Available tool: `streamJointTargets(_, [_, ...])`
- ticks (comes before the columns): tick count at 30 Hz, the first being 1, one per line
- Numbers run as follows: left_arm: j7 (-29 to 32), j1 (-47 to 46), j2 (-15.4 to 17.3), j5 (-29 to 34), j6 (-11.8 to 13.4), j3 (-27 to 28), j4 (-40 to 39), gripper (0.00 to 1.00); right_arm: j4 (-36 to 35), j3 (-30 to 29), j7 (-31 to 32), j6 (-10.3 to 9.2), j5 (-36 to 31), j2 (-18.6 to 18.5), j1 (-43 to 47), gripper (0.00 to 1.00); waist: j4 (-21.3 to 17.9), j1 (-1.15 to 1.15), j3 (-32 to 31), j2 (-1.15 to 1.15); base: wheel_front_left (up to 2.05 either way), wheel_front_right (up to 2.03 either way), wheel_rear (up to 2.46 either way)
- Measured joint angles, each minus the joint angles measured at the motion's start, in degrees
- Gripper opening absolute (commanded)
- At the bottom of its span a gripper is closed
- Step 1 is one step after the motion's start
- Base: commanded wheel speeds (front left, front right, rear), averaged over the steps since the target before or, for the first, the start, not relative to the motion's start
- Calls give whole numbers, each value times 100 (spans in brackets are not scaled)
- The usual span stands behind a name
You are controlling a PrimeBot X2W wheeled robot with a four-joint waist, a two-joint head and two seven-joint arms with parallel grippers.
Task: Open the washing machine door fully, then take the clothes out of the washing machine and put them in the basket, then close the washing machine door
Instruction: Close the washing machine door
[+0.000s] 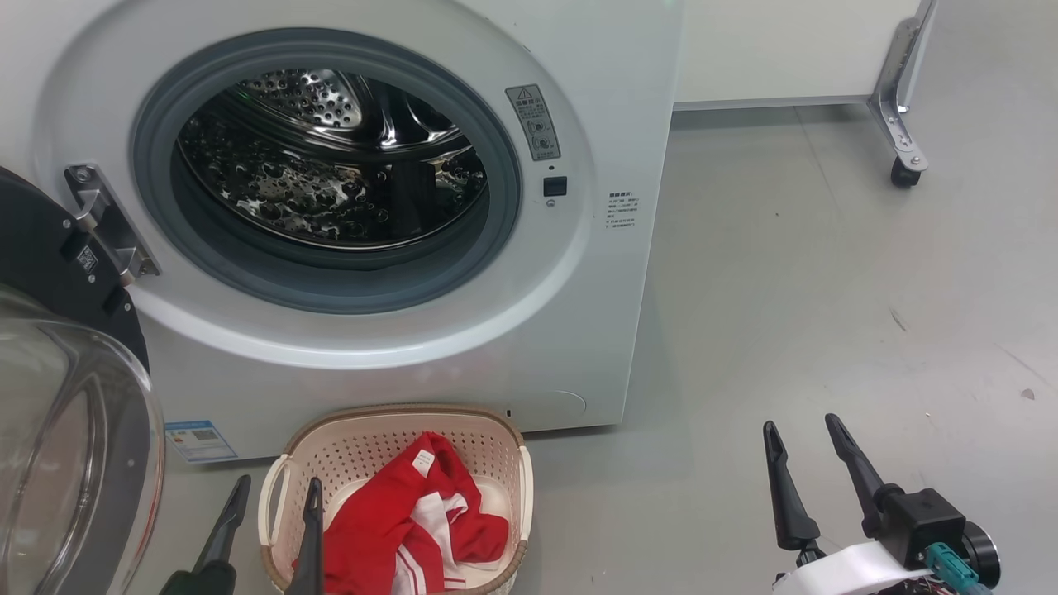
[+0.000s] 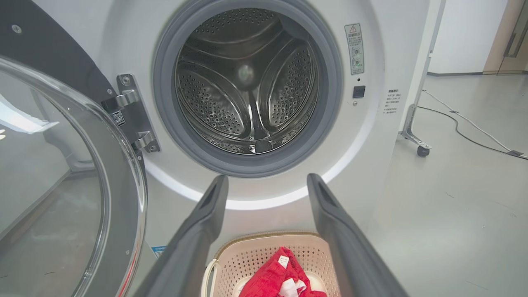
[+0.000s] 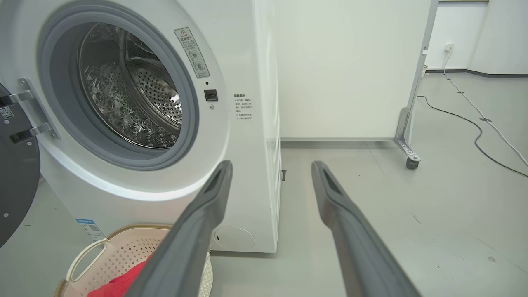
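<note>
The white washing machine (image 1: 579,273) stands ahead with its steel drum (image 1: 331,165) bare of fabric. Its door (image 1: 58,397), black rim and clear glass bowl, hangs swung wide open at the left on its hinge (image 1: 107,223). On the floor in front sits the cream basket (image 1: 496,438) holding the red clothes (image 1: 413,521) with white stripes. My left gripper (image 1: 277,487) hovers open over the basket's left side, fingers empty. My right gripper (image 1: 803,434) is open and empty over bare floor to the right. The left wrist view looks straight into the drum (image 2: 247,82), with basket (image 2: 247,255) and clothes (image 2: 276,276) below.
A white panel on a metal caster leg (image 1: 905,157) stands behind right of the machine. Cables (image 3: 474,123) trail across the grey floor at the far right. Open floor lies right of the basket.
</note>
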Motion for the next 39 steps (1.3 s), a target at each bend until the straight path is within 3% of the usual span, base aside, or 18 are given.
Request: streamJointTargets(39, [158,75,56,68,49,-15,-376,100,-11,-55,0,98,-4,-4,0,100,59,0,-45,0,-69,69,0])
